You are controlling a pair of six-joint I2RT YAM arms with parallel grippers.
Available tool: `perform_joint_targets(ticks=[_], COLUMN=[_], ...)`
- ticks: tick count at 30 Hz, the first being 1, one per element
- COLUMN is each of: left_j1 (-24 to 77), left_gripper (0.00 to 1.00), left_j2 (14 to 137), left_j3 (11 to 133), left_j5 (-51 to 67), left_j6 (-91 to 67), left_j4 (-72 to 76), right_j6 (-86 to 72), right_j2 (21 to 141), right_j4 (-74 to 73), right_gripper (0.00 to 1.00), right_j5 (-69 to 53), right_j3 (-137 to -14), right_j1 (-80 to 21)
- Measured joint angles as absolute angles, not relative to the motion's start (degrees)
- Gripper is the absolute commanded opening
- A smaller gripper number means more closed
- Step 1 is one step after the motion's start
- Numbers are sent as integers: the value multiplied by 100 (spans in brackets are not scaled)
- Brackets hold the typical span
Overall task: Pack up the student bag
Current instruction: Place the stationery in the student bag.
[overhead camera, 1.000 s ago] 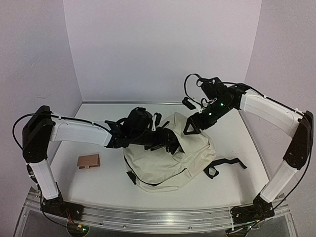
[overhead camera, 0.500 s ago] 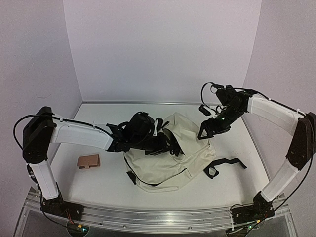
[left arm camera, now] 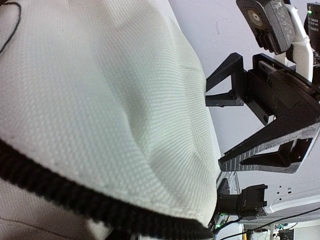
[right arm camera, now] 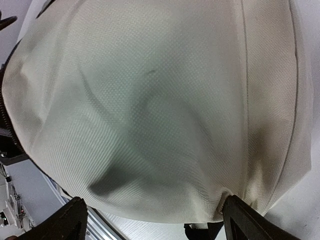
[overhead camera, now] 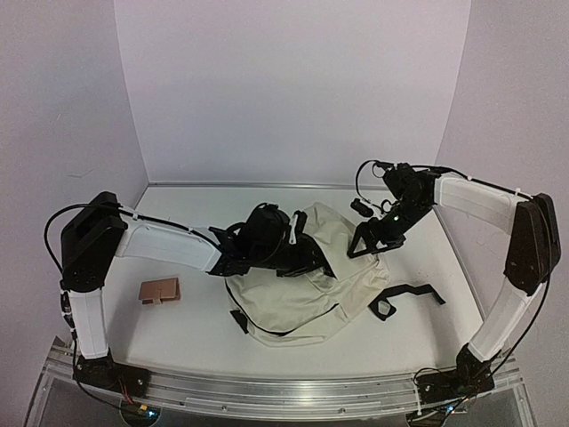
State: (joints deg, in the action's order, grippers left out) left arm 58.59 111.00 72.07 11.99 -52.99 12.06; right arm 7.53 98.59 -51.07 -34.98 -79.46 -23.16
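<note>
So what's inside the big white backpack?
Only a dark gap shows at the opening of the student bag, where the left pincer sits. Cream cloth covers the rest, so whether anything is packed inside cannot be seen.

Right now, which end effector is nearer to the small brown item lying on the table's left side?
Left. The left end effector sits at the student bag opening, right of the brown item. The right end effector hovers open beyond it, over the bag's far-right side.
</note>
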Motion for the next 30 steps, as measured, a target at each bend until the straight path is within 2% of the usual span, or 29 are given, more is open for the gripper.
perform_joint_targets(ticks=[15, 19, 21, 23, 30], left_j1=[5853, 5843, 5846, 5852, 5878], left_gripper=[21, 32, 45, 53, 71], left_j2=[11858, 12088, 12120, 12074, 11217], left_j3=[7570, 7887, 7959, 7953, 7362], left_j5=[1699, 1810, 1796, 1706, 1099], left_j6=[-5260, -5214, -5213, -5251, -5121], left_j4=[2274, 2285, 2248, 2230, 1408], right_j6=[708, 661, 624, 585, 466], right_j2=[9859, 9859, 9859, 9859, 9859], right_j4=[-5050, -5071, -5074, -5079, -5148], right_gripper=[88, 87, 88, 88, 90], right_j5=[-4310, -4307, -4294, -4280, -4171], right_j3=[-7786, -7782, -7782, -7782, -7904], right_j1=[-2276, -2268, -2261, -2260, -2269])
